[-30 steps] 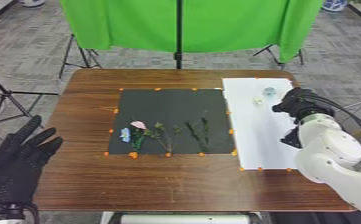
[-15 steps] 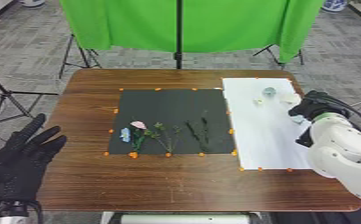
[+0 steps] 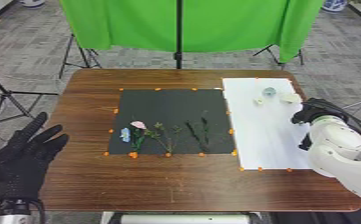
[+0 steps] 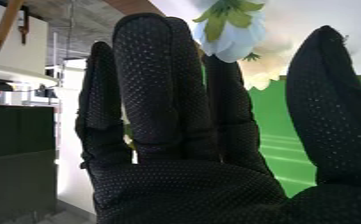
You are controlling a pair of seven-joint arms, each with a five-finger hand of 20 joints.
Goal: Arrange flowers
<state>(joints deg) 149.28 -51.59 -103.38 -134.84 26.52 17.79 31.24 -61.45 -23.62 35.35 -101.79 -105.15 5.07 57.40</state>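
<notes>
From where I stand, the right hand (image 3: pixel 311 112) is by the right edge of the white sheet (image 3: pixel 265 140); in the right wrist view its fingers (image 4: pixel 145 80) are straight and its thumb (image 4: pixel 323 100) is wide apart from them; a blue-white flower (image 4: pixel 237 37) with green bits at its base is near the fingertips, and I can't tell if they touch; a cream flower (image 4: pixel 263 75) is just beside it.

The left hand (image 3: pixel 21 170) is at the left side of the brown tabletop (image 3: pixel 150 187), with its fingers long and spread wide.

In the head view, 3 pale flowers are at the far part of the white sheet: 1 pale blue flower (image 3: pixel 269 91), 1 tiny yellowish flower (image 3: pixel 258 101) and 1 big creamy flower (image 3: pixel 289 98); on the black mat (image 3: pixel 159 105), a blue flower (image 3: pixel 125 134) and a pink flower (image 3: pixel 138 124) are near its left edge; leafy stems (image 3: pixel 166 139) are next to them, and dark green stems (image 3: pixel 197 134) are nearer the white sheet; a green cloth (image 3: pixel 123 25) hangs behind the tabletop.
</notes>
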